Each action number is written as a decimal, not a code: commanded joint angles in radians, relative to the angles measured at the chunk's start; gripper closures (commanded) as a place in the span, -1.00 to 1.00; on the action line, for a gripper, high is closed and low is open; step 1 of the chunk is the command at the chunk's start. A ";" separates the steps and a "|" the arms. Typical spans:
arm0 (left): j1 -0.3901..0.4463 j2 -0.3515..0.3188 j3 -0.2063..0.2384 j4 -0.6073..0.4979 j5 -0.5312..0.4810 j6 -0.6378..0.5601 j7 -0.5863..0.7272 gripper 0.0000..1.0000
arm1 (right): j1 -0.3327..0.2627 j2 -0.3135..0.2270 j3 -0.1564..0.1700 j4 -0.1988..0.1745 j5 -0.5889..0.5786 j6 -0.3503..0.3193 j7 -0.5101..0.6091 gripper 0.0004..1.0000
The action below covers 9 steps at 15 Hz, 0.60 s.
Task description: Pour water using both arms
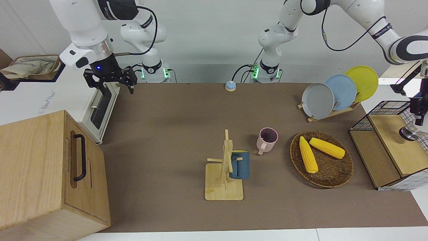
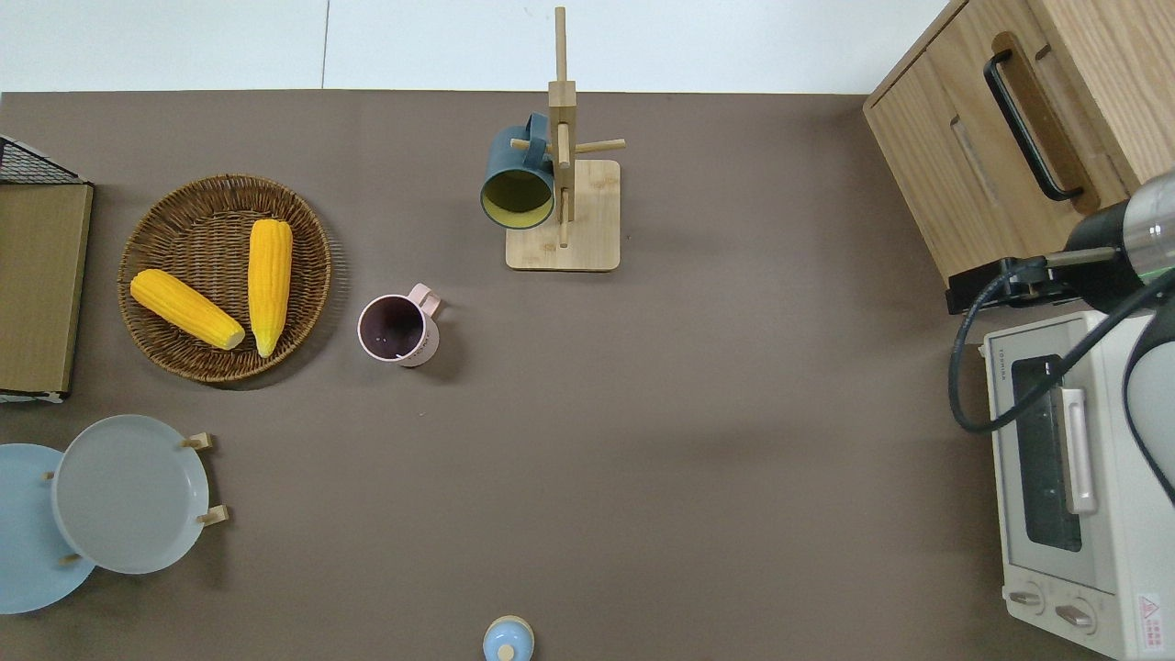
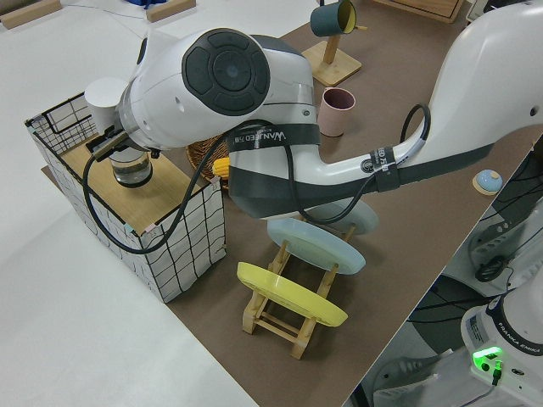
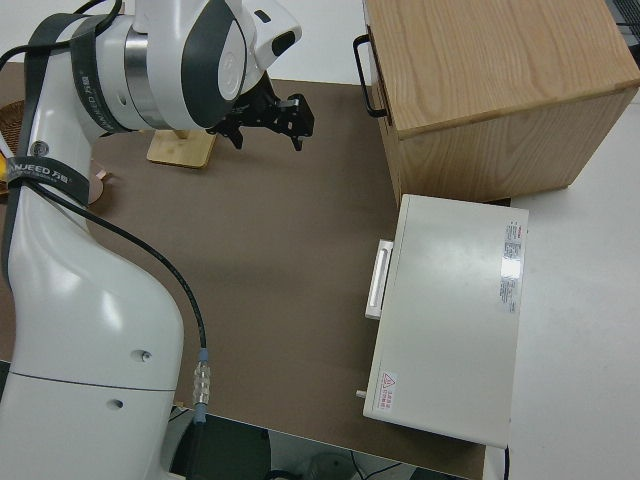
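Reaching into the wire-mesh shelf basket, the left gripper seems to pinch a clear glass vessel (fingers mostly hidden), which could slip or spill before reaching the wooden shelf, while the right gripper hangs spread

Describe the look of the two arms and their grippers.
Both arms are glossy white, rounded and jointed, with dark grey bands at the joints and black cables looped along them. The right arm ends in a silver ring, a black wrist with a blue light, and a black two-finger right gripper. The left arm has a black round cap and a "WANJEED" strap. Bases glow green.
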 commanded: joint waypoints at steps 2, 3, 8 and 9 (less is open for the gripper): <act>0.005 0.014 -0.031 -0.005 -0.045 0.079 0.032 1.00 | 0.002 -0.004 -0.002 0.005 0.010 -0.008 -0.014 -0.97; 0.005 0.016 -0.034 -0.008 -0.046 0.091 0.031 1.00 | 0.002 -0.004 -0.002 0.005 0.010 -0.008 -0.014 -0.97; 0.008 0.046 -0.035 -0.008 -0.098 0.096 0.098 0.96 | 0.002 -0.004 -0.002 0.003 0.010 -0.008 -0.014 -0.97; 0.008 0.050 -0.035 -0.008 -0.118 0.096 0.106 0.94 | 0.002 -0.004 -0.002 0.003 0.010 -0.008 -0.014 -0.97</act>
